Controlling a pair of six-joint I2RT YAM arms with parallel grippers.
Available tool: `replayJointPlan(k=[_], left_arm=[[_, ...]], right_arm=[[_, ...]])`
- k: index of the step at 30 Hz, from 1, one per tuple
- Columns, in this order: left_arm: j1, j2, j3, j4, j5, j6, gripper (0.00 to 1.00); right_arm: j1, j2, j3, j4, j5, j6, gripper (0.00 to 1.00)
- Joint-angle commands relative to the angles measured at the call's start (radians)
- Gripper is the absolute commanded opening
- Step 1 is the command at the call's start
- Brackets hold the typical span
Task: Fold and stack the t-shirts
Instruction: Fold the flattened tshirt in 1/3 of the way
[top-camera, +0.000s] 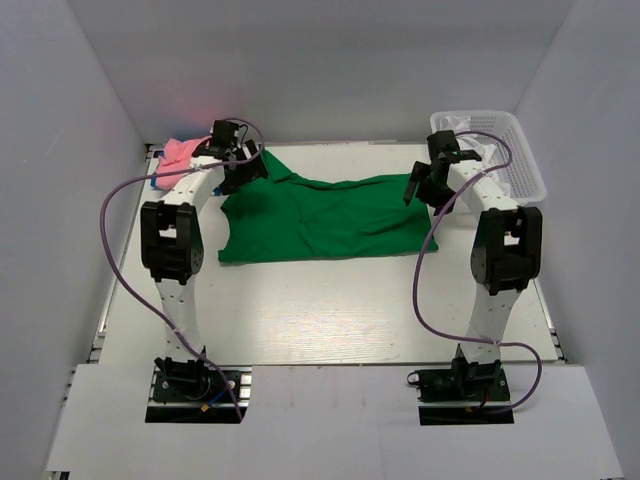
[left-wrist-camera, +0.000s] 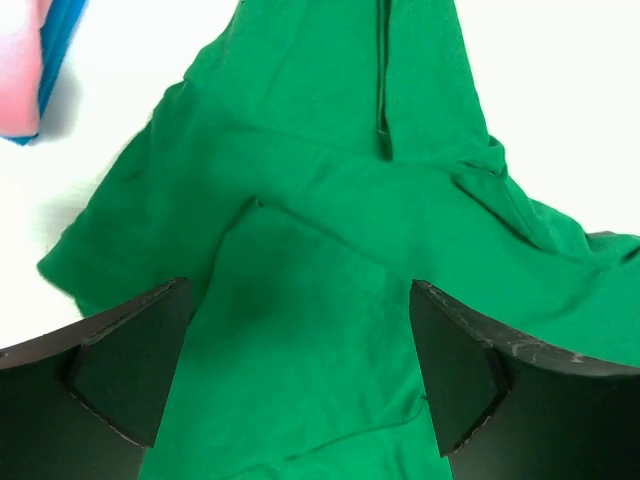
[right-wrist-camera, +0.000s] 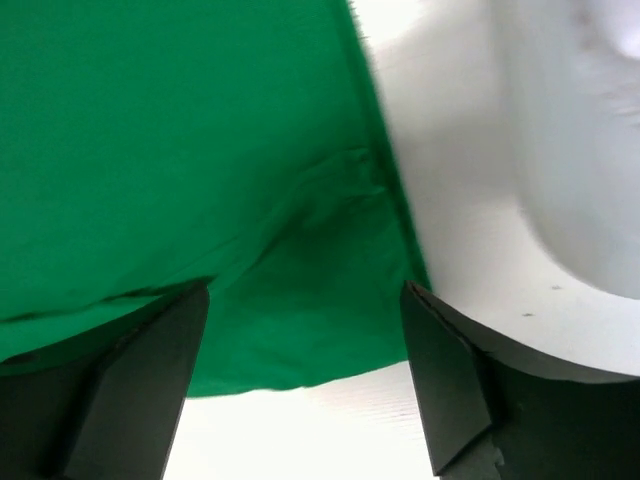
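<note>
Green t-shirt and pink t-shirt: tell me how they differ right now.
The green t-shirt lies spread across the middle of the table; the pink t-shirt is a small bundle at the far left corner. The green one lies directly on the table; the pink one rests on blue cloth. Both are soft cloth.

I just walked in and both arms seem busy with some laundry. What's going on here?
Two robot arms are working on a green t-shirt lying spread on the table. The left gripper is open over its left end, and the right gripper is open over its right edge; neither has closed on the cloth. A pink shirt and a blue shirt sit together in the far left corner.
</note>
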Motion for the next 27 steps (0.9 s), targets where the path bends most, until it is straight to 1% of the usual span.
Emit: replayJointPlan(k=[1,4,6,7,8,9,10,11,13,15,16,19,21,23,24,27], left_arm=[[-0.007,-0.128,-0.012,-0.025,-0.004,-0.006,1.0],[-0.019,-0.187,-0.081,0.004,0.015,-0.006,1.0],[-0.028,-0.222,-0.176,0.046,0.103,-0.029,1.0],[-0.028,-0.258,-0.217,0.071,0.177,-0.039,1.0],[-0.028,-0.277,-0.306,0.099,0.199,-0.063,1.0],[-0.028,-0.295,-0.352,0.16,0.218,-0.072,1.0],[-0.028,-0.323,-0.395,0.188,0.235,-0.081,1.0],[-0.028,-0.332,-0.462,0.206,0.246,-0.092,1.0],[-0.028,-0.332,-0.512,0.217,0.255,-0.111,1.0],[-0.028,-0.332,-0.535,0.228,0.255,-0.111,1.0],[-0.028,-0.332,-0.559,0.237,0.269,-0.111,1.0],[-0.028,-0.319,-0.58,0.251,0.26,-0.12,1.0],[-0.028,-0.308,-0.59,0.24,0.249,-0.12,1.0],[-0.028,-0.299,-0.6,0.24,0.249,-0.12,1.0],[-0.028,-0.299,-0.609,0.24,0.24,-0.12,1.0],[-0.017,-0.299,-0.627,0.231,0.23,-0.12,1.0]], right_arm=[[0.027,-0.099,-0.029,0.051,-0.177,-0.037,0.9],[0.051,-0.13,-0.084,0.091,-0.24,-0.042,0.9],[0.076,-0.148,-0.144,0.113,-0.254,-0.045,0.9],[0.094,-0.151,-0.156,0.127,-0.268,-0.048,0.9],[0.102,-0.147,-0.187,0.145,-0.277,-0.046,0.9],[0.109,-0.144,-0.193,0.15,-0.3,-0.034,0.9],[0.132,-0.142,-0.201,0.169,-0.323,-0.034,0.9],[0.146,-0.135,-0.211,0.182,-0.348,-0.034,0.9],[0.181,-0.118,-0.244,0.22,-0.363,-0.019,0.9],[0.197,-0.092,-0.251,0.251,-0.392,-0.007,0.9],[0.214,-0.078,-0.253,0.31,-0.415,-0.002,0.9],[0.226,-0.046,-0.238,0.375,-0.435,0.036,0.9],[0.218,-0.03,-0.268,0.493,-0.451,0.082,0.9],[0.209,-0.011,-0.278,0.559,-0.498,0.122,0.9],[0.194,0.021,-0.261,0.556,-0.485,0.13,0.9],[0.183,0.048,-0.25,0.541,-0.408,0.119,0.9]])
